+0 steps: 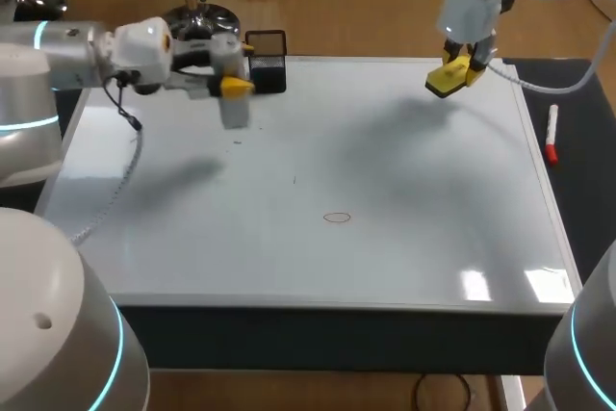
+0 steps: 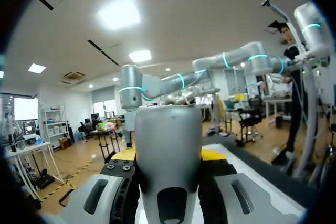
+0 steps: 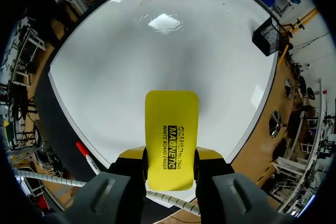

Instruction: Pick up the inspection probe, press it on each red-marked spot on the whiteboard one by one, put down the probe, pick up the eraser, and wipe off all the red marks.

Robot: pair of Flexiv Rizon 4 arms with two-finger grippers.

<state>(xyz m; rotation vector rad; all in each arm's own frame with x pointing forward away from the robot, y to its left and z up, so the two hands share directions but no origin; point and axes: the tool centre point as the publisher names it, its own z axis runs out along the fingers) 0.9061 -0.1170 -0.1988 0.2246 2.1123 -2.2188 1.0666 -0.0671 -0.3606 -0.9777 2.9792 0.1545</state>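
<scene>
- The rounded silver-grey inspection probe (image 2: 168, 135) sits between the two yellow-tipped fingers of the left gripper (image 2: 169, 156), which are clamped on its sides. Its body fills the middle of the left wrist view, and its near end is cut off.
- From the head view the left gripper (image 1: 234, 89) holds the inspection probe (image 1: 235, 115) above the far left part of the glossy whiteboard (image 1: 385, 170). It casts a soft shadow on the board, and the probe's tip cannot be made out there.
- The flat yellow eraser (image 3: 171, 124) is pinched at its near end by the right gripper (image 3: 170, 156), one finger on each long edge.
- Black print runs along the eraser's top face. Its underside is hidden.
- In the head view the right gripper (image 1: 457, 69) carries the eraser (image 1: 446, 80) in the air over the board's far right corner.
- One thin red oval mark (image 1: 337, 218) lies on the board, a little nearer than its middle. A few tiny specks further up are too small to identify.
- A black wire-mesh holder (image 1: 267, 62) stands at the board's far edge, just beside the left gripper (its contents, if any, cannot be seen).
- A red-capped white marker (image 1: 551, 134) lies on the dark table (image 1: 577, 190) just off the board's right edge. In the right wrist view the marker (image 3: 84, 152) is partly behind the gripper.
</scene>
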